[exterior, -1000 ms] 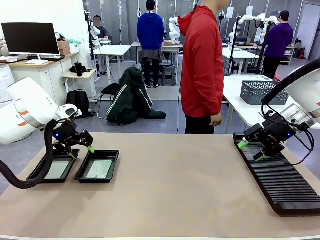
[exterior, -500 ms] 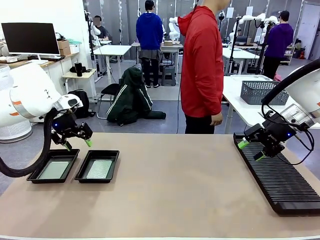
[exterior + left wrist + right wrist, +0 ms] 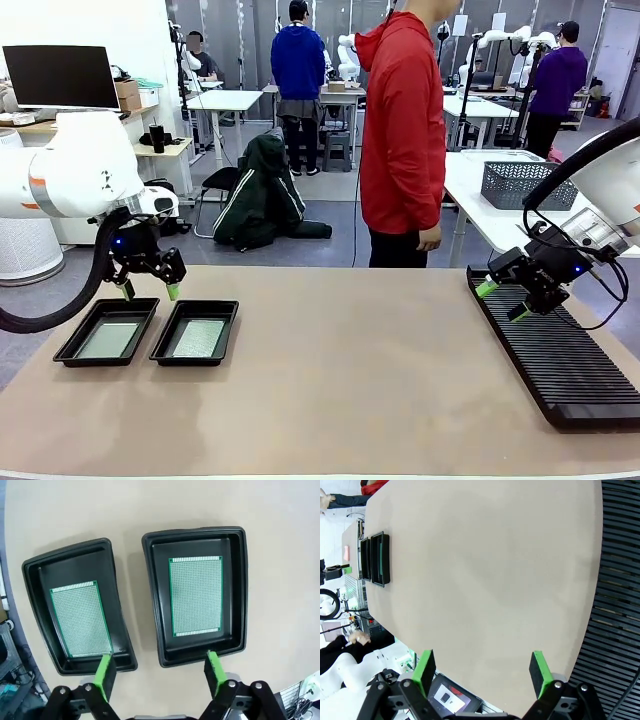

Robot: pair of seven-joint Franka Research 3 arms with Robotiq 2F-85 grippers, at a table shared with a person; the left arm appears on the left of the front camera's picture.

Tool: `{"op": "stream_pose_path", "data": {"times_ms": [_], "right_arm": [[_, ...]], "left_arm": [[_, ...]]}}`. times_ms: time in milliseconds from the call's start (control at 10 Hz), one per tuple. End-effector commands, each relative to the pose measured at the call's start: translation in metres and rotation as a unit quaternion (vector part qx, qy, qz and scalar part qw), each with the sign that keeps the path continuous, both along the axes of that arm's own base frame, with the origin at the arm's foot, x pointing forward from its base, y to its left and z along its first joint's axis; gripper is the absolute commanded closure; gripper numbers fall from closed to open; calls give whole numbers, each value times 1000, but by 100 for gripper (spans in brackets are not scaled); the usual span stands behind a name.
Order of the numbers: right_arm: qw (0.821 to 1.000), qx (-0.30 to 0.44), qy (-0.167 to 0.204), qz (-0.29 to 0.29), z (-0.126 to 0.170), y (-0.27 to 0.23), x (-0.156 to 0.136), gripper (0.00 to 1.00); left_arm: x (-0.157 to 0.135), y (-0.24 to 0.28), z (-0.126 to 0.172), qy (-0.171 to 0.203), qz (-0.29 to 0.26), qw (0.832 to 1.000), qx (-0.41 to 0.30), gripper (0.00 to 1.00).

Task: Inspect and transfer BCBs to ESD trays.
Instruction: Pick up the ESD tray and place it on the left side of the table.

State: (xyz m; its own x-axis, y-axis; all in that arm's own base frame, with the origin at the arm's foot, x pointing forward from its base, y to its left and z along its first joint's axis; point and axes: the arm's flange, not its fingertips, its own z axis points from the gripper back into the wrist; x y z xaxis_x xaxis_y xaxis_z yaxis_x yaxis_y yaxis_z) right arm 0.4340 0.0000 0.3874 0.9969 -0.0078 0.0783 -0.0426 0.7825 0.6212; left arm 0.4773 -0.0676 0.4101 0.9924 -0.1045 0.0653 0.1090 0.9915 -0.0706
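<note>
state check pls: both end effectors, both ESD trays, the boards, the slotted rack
left end effector: open, empty, hovering above the trays
right end effector: open, empty, over the rack's far end
left ESD tray: holds one board
right ESD tray: holds one board
left BCB: flat on its tray floor
right BCB: flat on its tray floor
black slotted rack: no boards visible in its slots

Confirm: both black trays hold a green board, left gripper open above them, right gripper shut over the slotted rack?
One thing is off: the right gripper is open, not shut; the right wrist view shows its green pads spread wide with nothing between them. The rest stands: each tray holds a board, the left gripper is open above them, and the right one hangs over the rack.
</note>
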Motion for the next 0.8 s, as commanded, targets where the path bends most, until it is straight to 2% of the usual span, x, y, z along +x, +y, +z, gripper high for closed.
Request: {"op": "stream_pose_path", "data": {"times_ms": [0,100,700], "right_arm": [[1000,-2,1,-8,1,1,-1,0],[1000,-2,1,-8,1,1,-1,0],[1000,-2,1,-8,1,1,-1,0]], "left_arm": [[4,-4,0,15,-9,1000,5,6],[0,0,0,0,0,1000,0,6],[0,0,0,0,0,1000,0,6]]}}
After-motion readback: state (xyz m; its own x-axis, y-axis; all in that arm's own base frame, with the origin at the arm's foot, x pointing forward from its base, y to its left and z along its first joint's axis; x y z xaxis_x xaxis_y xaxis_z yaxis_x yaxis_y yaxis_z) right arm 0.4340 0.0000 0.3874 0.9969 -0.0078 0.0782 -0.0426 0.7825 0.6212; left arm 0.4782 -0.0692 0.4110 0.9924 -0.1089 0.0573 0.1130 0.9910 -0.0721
